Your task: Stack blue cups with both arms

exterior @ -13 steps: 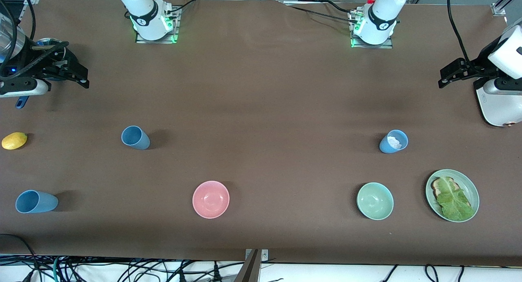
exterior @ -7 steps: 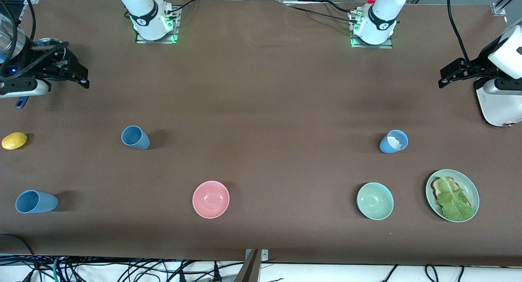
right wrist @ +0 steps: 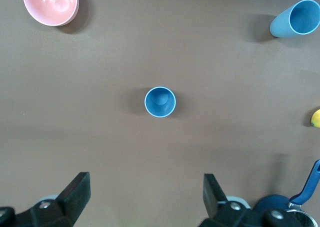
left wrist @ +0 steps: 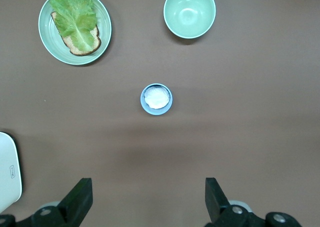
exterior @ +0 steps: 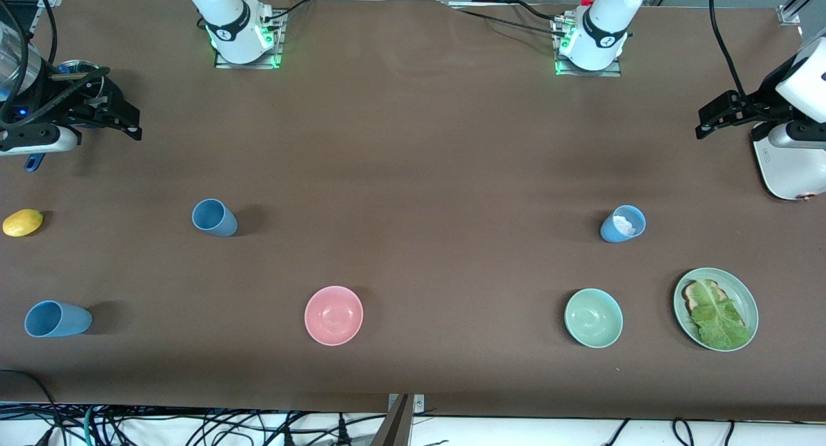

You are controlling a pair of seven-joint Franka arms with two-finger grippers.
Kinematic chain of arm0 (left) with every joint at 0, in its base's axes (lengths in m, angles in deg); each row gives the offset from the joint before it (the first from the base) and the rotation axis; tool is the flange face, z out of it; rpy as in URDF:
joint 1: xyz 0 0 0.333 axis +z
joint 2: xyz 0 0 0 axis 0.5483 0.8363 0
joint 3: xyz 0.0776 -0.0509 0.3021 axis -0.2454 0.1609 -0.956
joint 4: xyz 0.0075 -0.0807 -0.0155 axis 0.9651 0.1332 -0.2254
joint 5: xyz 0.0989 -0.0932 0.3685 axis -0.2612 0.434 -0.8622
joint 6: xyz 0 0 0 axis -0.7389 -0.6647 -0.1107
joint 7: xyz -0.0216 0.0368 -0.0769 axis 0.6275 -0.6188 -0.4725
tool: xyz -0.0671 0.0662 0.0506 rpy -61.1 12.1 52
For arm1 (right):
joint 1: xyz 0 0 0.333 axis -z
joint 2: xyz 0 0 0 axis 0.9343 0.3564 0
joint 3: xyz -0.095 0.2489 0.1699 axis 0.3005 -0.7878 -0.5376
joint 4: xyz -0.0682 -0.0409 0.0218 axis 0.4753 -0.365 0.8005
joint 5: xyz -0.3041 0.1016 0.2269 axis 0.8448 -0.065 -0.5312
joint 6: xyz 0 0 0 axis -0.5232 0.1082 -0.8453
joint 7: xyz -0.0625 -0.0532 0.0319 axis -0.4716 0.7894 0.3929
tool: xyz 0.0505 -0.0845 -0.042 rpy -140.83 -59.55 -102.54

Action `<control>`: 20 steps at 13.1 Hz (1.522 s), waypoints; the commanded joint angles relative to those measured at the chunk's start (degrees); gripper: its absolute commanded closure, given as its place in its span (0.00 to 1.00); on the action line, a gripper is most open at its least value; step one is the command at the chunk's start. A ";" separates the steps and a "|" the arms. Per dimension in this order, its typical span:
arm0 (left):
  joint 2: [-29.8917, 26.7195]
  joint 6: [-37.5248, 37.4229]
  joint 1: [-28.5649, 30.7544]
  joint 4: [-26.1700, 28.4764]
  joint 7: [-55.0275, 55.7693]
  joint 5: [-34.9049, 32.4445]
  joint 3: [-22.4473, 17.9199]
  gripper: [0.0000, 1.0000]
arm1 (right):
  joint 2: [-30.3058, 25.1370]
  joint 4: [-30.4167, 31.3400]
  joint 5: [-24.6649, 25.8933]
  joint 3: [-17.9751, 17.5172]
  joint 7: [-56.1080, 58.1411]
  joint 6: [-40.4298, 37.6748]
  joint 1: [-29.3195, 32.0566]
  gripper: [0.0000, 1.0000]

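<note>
The left gripper (left wrist: 146,199) hangs with its jaws spread wide and empty, up in the air over the surface (exterior: 413,162) at the left arm's end; the right gripper (right wrist: 145,194) hangs likewise, jaws wide and empty, over the right arm's end. Three blue cups stand apart, none stacked. Each is a plain light-blue handleless tumbler tapering to its base. One upright blue cup (left wrist: 156,99) holds something white and stands toward the left arm's end, farther from the front camera than the green bowl (left wrist: 189,11) and the green plate (left wrist: 75,27) bearing bread and a lettuce leaf. A second, empty blue cup (right wrist: 160,102) stands upright toward the right arm's end. The third blue cup (right wrist: 295,19) also stands toward the right arm's end, nearer to the front camera than the second, with the pink bowl (exterior: 333,315) well apart from it. A lemon (exterior: 22,222) lies near the surface edge. No readable writing shows on any cup.
</note>
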 commanded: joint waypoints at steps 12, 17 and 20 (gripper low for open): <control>6.80 8.76 0.37 -0.04 -0.83 0.60 0.04 0.01 | -0.14 0.02 0.43 0.06 0.06 0.14 -0.30 0.00; 8.66 23.77 0.28 10.57 -0.74 0.60 0.13 0.01 | -0.23 -0.07 0.52 0.06 0.06 0.14 -0.30 0.00; 9.71 29.94 -0.25 14.10 0.92 0.69 0.22 0.01 | -0.23 0.02 0.43 0.06 0.06 0.14 -0.30 0.00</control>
